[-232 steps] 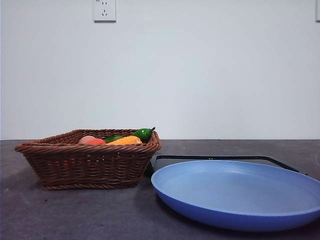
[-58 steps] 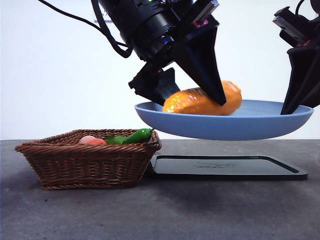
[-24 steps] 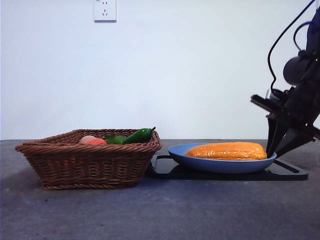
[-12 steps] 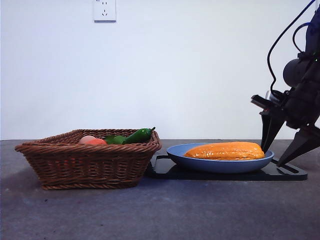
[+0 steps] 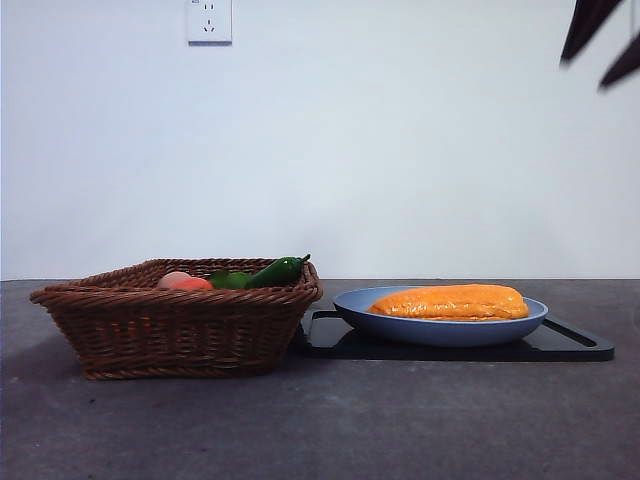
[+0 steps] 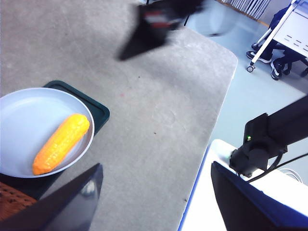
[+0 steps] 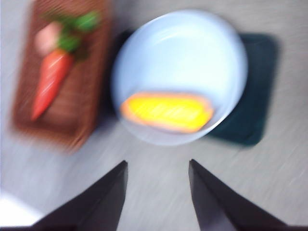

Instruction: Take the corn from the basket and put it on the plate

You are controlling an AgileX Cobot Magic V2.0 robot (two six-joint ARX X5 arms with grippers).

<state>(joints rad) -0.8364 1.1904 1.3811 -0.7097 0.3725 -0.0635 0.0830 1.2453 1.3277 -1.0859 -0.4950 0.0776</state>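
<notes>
The orange-yellow corn (image 5: 452, 301) lies lengthwise in the blue plate (image 5: 440, 329), which rests on a flat black tray. In the left wrist view the corn (image 6: 61, 143) sits on the plate (image 6: 29, 115) far below. The right wrist view, blurred, also shows the corn (image 7: 166, 112) in the plate (image 7: 183, 53). The brown wicker basket (image 5: 175, 320) stands to the left of the plate. My right gripper (image 7: 158, 162) is open, high above the plate, and shows in the front view as black tips (image 5: 583, 75) at the top right corner. My left gripper (image 6: 156, 166) is open, high up and holds nothing.
The basket (image 7: 62, 120) holds a green pepper (image 5: 277, 269), a pinkish-red fruit (image 5: 183, 282) and a long orange-red item (image 7: 50, 82). The black tray (image 5: 570, 343) reaches past the plate on the right. The table's edge (image 6: 224, 101) lies beyond the tray.
The right gripper opened at the plate's right rim, then rose away to the top right corner. Plate and corn stay on the tray.
</notes>
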